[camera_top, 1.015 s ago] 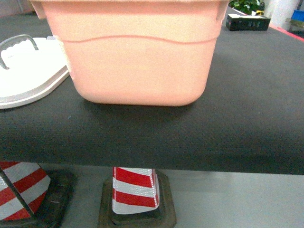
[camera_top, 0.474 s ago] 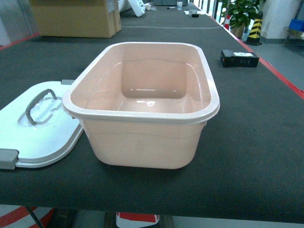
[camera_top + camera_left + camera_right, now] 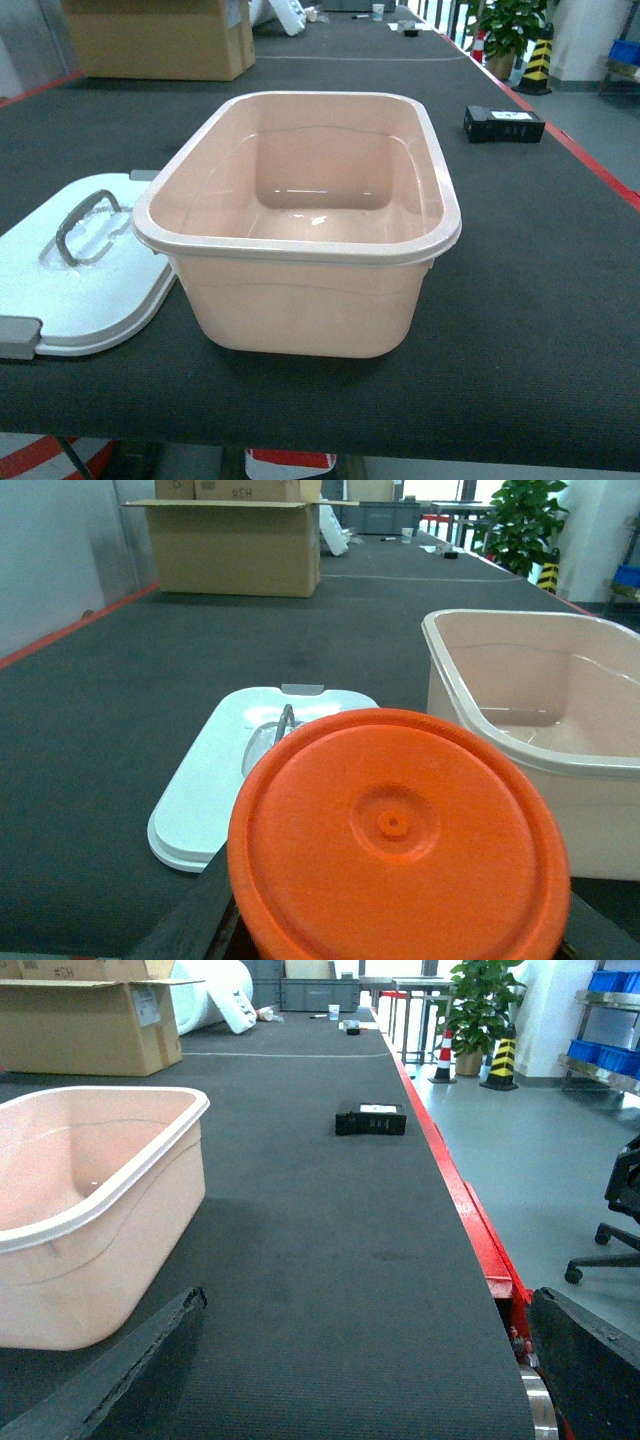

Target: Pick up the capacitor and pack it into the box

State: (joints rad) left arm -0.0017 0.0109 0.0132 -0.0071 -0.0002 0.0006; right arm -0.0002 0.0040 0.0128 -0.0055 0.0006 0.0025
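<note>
The capacitor [image 3: 395,830] fills the lower left wrist view as a bright orange round end face, very close to the camera. My left gripper [image 3: 395,922] is shut on it, with dark fingers [image 3: 195,915] showing at its sides. It is held above the black table, left of the pale pink box [image 3: 470,695] and in front of the near end of the white lid [image 3: 215,780]. The head view shows the box [image 3: 300,245] open and empty, the lid [image 3: 90,290] flat to its left, and neither gripper. My right gripper [image 3: 370,1360] stands open over bare mat, right of the box [image 3: 100,1210].
A brown cardboard carton [image 3: 160,40] stands at the far left of the table. A small black case [image 3: 503,124] lies far right. The table's red right edge [image 3: 480,1230] drops to the floor, where an office chair [image 3: 615,1220] stands. A striped cone [image 3: 290,462] sits under the table.
The head view has swung up from the box's side wall and the table's front edge to look down into the open box. The box and lid have not moved.
</note>
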